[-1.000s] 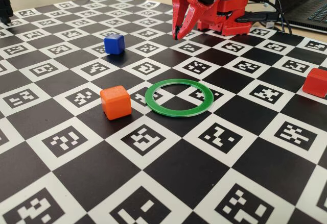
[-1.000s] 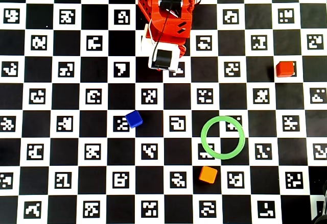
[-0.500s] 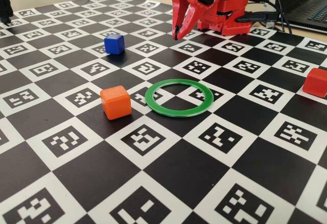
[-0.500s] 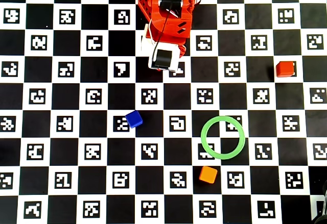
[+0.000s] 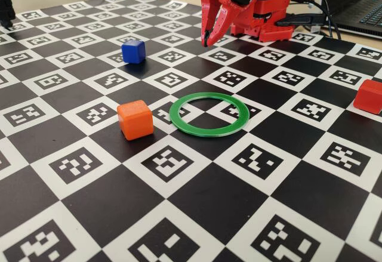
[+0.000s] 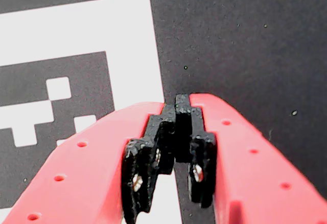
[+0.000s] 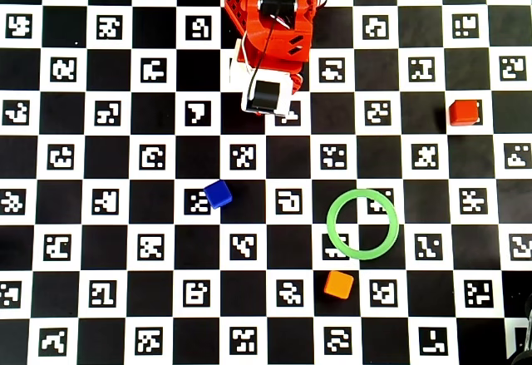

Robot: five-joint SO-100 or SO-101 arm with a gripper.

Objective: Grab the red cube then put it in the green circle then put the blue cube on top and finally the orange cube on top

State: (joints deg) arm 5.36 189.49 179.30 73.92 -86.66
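Observation:
My red gripper (image 5: 207, 40) hangs shut and empty just above the board at the back, tips pointing down. In the wrist view its black tips (image 6: 179, 101) meet over a black square with nothing between them. The red cube (image 5: 370, 96) (image 7: 464, 112) sits far off at the right edge. Mid-board lies the green circle (image 5: 209, 132) (image 7: 330, 224), its centre empty. Just left of it in the fixed view stands the orange cube (image 5: 135, 119) (image 7: 338, 284). The blue cube (image 5: 133, 51) (image 7: 218, 194) rests left of the gripper in the fixed view.
The board (image 5: 203, 196) is a black-and-white checker mat with printed markers. The arm's red base (image 7: 274, 7) stands at the back edge. Cables and a laptop (image 5: 361, 8) lie behind it at the right, and a dark object (image 5: 5, 8) sits at the far left.

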